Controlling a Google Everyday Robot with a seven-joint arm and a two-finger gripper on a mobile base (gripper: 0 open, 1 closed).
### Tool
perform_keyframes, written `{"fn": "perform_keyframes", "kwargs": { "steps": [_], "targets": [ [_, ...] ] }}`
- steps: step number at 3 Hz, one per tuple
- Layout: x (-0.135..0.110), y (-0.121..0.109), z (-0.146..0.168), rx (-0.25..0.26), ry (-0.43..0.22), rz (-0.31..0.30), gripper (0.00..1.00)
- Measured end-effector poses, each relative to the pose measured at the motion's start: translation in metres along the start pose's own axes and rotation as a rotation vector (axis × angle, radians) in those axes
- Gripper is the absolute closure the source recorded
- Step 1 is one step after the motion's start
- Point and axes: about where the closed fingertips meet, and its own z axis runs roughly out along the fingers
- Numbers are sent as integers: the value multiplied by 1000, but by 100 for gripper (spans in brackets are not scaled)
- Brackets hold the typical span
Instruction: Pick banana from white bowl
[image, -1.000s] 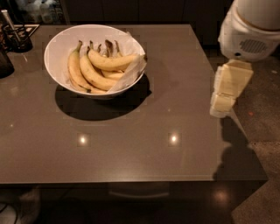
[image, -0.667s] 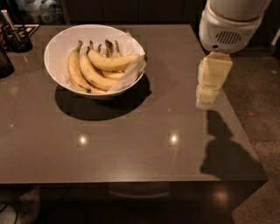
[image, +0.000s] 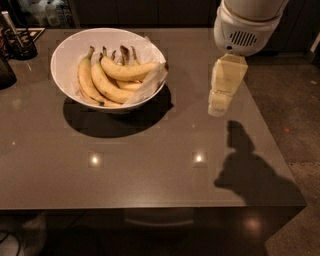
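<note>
The white bowl (image: 67, 55) stands on the far left part of the brown table, with crumpled white paper (image: 150, 80) at its right rim. Several ripe yellow bananas lie in it. The plump banana (image: 130, 71) lies crosswise on top, its dark tip toward the right rim. Slimmer, more curved bananas (image: 85, 82) lie under it to the left. My gripper (image: 218, 107), cream-coloured, hangs below the white arm housing (image: 245, 27) above the table's right part. It is well to the right of the bowl, holds nothing and touches nothing.
A dark holder with utensils (image: 20, 45) and another dark object (image: 5, 70) stand at the table's far left. The table's right edge (image: 272, 130) borders speckled floor. The arm's shadow (image: 245, 170) falls on the near right of the table.
The arm and gripper have moved left, from beyond the table's right edge to over the table, closer to the bowl. The bowl and bananas have not moved.
</note>
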Motion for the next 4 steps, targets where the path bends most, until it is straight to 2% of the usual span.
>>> {"fn": "perform_keyframes", "kwargs": {
  "steps": [1, 2, 4],
  "targets": [
    [-36, -21, 11, -1, 7, 24, 0],
    [-83, -37, 21, -1, 6, -21, 0],
    [-110, -44, 26, 12, -41, -37, 0]
  ]
}}
